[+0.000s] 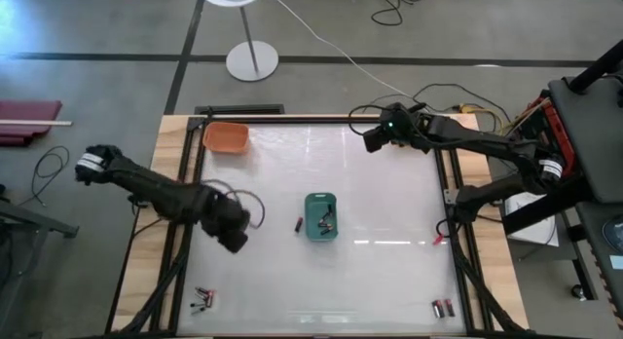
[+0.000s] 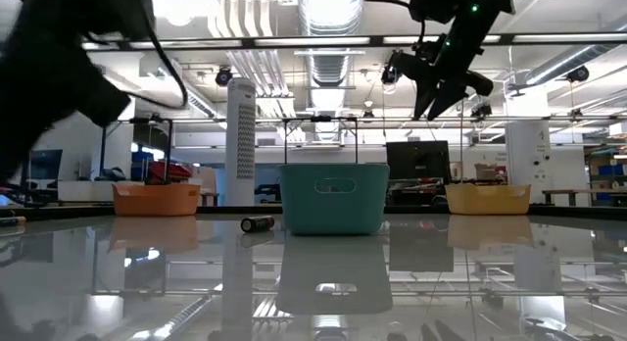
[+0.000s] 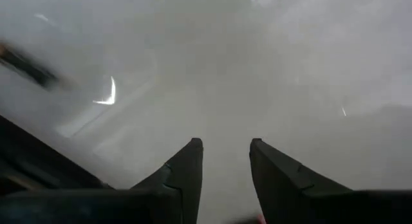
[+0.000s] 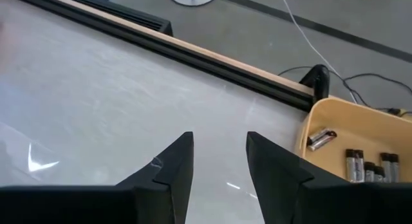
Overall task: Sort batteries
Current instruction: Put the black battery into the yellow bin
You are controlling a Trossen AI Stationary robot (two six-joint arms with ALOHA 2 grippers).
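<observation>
At the far left of the table the left arm reached in from the edge, and the left gripper (image 1: 234, 232) hung over the glossy white table (image 1: 389, 281) left of centre, its two dark fingers (image 3: 187, 166) standing apart with nothing between them in the left wrist view. Behind it, near the table's back left corner, sat an orange bin (image 1: 226, 136). Toward the front left edge a small cluster of batteries (image 1: 203, 298) lay on the surface. Further right, a single dark battery (image 1: 299, 223) lay just beside the left wall of a teal bin (image 1: 321, 215) that stood near the middle of the table; something dark and small lay inside that bin, though what it was could not be told. In the low view the same lone battery showed lying on its side close to the teal bin's front left corner. Right of centre, the right gripper (image 1: 375, 136) hovered well above the table near its back edge, its fingers (image 4: 174, 166) parted and empty in the right wrist view. That view also showed a yellow bin (image 4: 322, 124) just beside the table's back rail, with several silvery and dark batteries lying in it. At the front right corner another pair of batteries (image 1: 444, 307) lay on the table, and a small red object (image 1: 439, 239) sat at the right edge.
</observation>
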